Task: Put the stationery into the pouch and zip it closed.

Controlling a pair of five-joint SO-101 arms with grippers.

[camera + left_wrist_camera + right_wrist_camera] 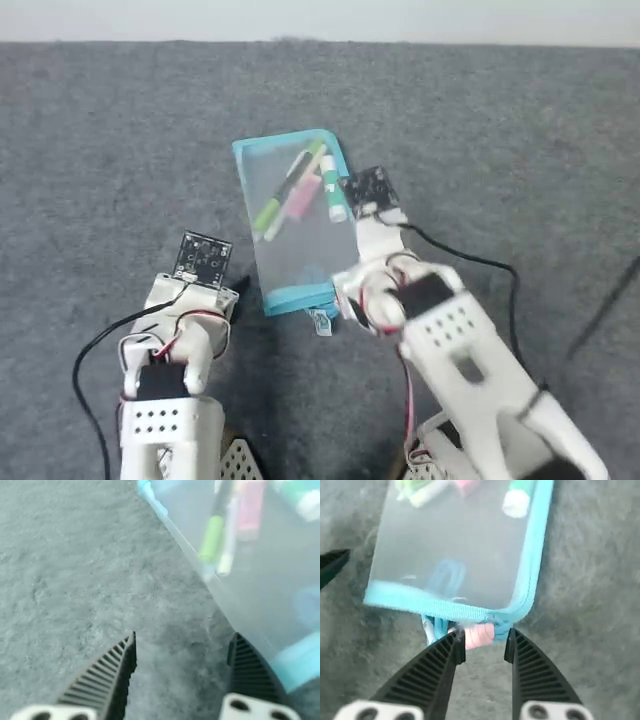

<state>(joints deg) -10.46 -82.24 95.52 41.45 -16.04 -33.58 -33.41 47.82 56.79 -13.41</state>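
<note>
- Two black ridged fingers (447,660) of the right gripper (485,640) are standing slightly apart, straddling a small pink tab (480,636) at the zip end. The tab is lying against one finger, with a gap to the other, so the jaws are parted rather than pinching.
- That tab is hanging off a near corner of a translucent rectangular pouch with light-blue fabric trim (300,268), which is lying flat near the middle of the table.
- Across the pouch's near edge, the left gripper (184,640) is hovering with its jaws spread wide over bare surface. One fingertip is sitting just beside the pouch's other near corner.
- Inside the pouch, toward its far end, a long green marker (270,215) and a pink marker (298,203) are lying side by side on a slant. A white-capped green stick (335,198) is resting against the trim on the right arm's side.
- Underneath everything, a grey carpet-like surface (120,130) with a fuzzy nap is covering the whole table.
- A black cable (470,260) is trailing over it from the right arm.
- Beyond the far edge, a strip of pale wall (300,18) is showing.
</note>
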